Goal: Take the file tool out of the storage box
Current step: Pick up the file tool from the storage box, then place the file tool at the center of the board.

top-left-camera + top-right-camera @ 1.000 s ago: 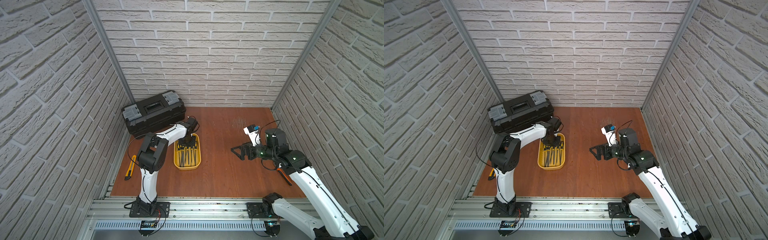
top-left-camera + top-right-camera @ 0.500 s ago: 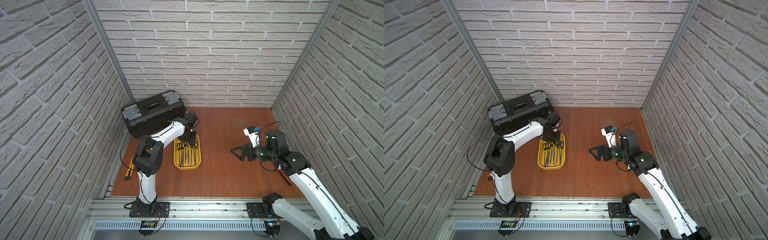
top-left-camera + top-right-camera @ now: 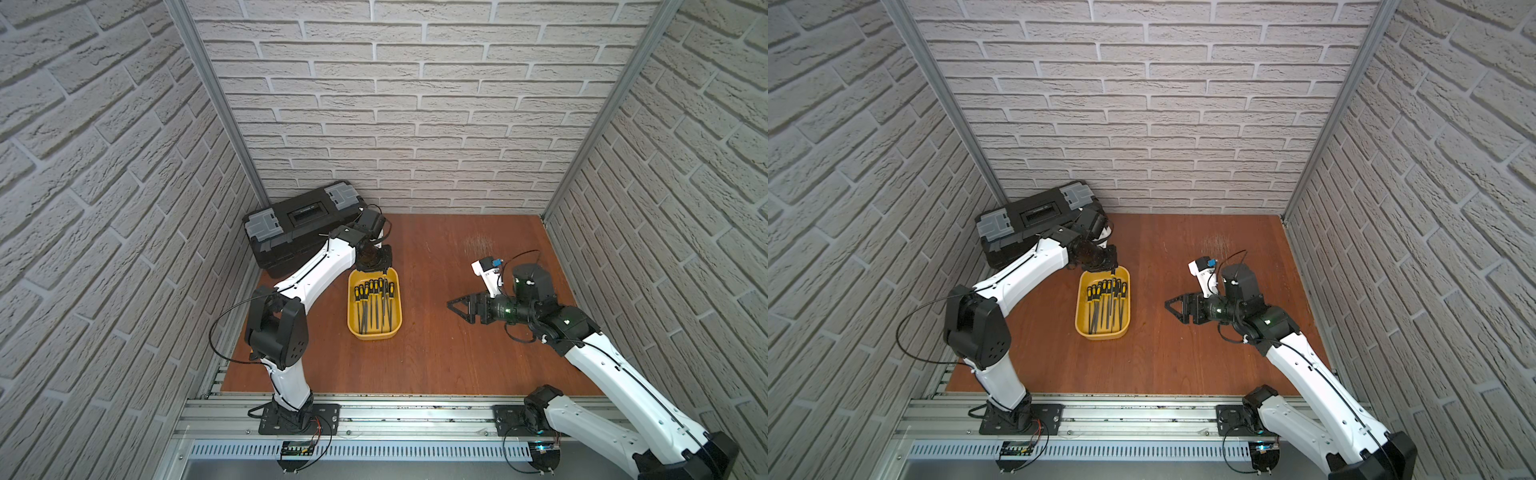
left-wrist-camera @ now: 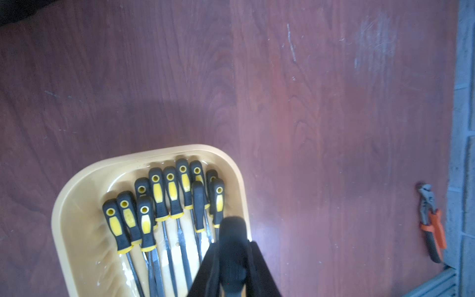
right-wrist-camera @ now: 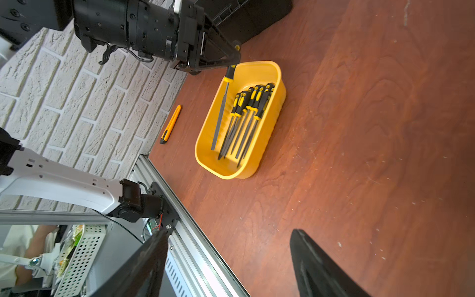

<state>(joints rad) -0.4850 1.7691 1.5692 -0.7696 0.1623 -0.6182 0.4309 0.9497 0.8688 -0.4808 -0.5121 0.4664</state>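
White brick walls (image 3: 415, 124) close in a reddish wooden table (image 3: 436, 353) on three sides. Left of the table's middle sits the yellow box (image 3: 374, 334), long side running away from the robot. A row of other files (image 3: 374, 303) with black-and-yellow handles lies flat in it, handles toward the far end.

At that far end hangs the left gripper (image 5: 236, 57), pressed together on the handle of one file (image 5: 222, 108). The right wrist view shows this best. The handle is raised above the rim, and the grey blade slants down along the side of the box (image 5: 257, 159) nearest the knife (image 5: 171, 123). The tip falls within the box's outline. Whether it touches the bottom I cannot tell. In the left wrist view the fingers (image 4: 259, 270) close around a blurred black handle, with the lying files (image 4: 164, 195) and the rim (image 4: 66, 205) beyond.

The right gripper (image 3: 459, 305) hovers over bare table well to the right of the box and points toward it. Its jaws are spread and hold nothing. The right wrist view shows its two dark fingers (image 5: 316, 264) wide apart.

A black toolbox (image 3: 299, 224) with grey latches stands in the far left corner, just behind the left gripper. The yellow knife lies by the left wall. Orange-handled pliers (image 4: 431, 223) lie by the right wall.
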